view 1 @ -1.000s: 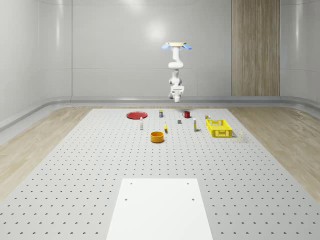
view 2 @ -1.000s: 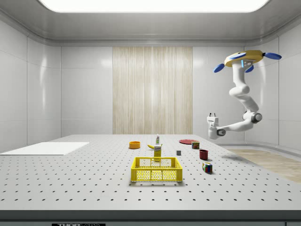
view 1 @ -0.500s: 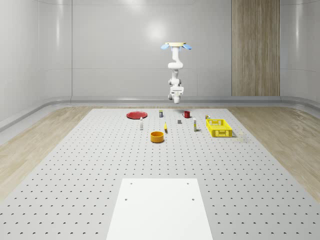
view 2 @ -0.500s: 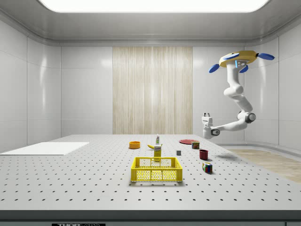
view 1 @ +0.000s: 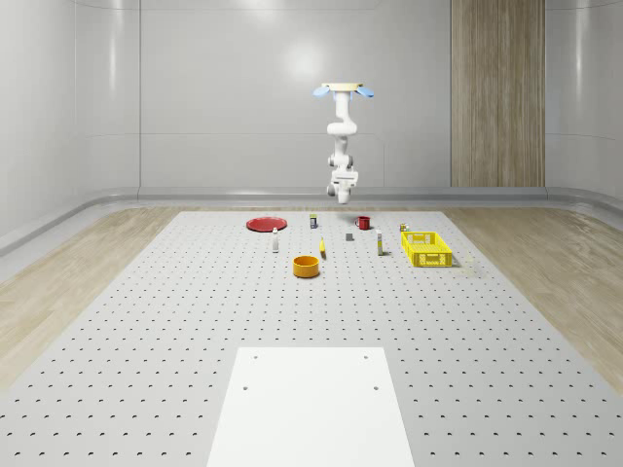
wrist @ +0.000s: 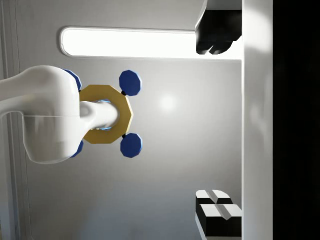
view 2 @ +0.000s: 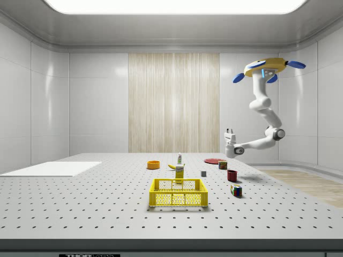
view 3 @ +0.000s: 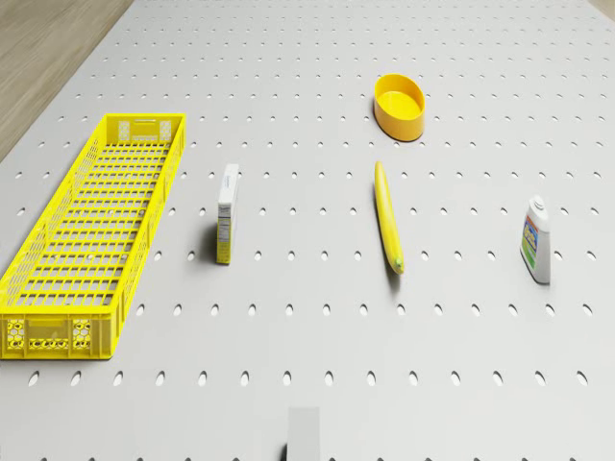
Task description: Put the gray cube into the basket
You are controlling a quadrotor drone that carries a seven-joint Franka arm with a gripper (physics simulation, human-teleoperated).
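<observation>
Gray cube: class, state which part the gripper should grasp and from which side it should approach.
Probably two opposite vertical faces of the gray cube, from straight above: it rests flat on the table with free space on every side.

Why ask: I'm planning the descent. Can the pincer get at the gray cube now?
Probably not yet: the pincer hangs open high above the table, pointing upward, below the hovering drone. The gray cube stands apart from its neighbours, so the way looks free.
</observation>
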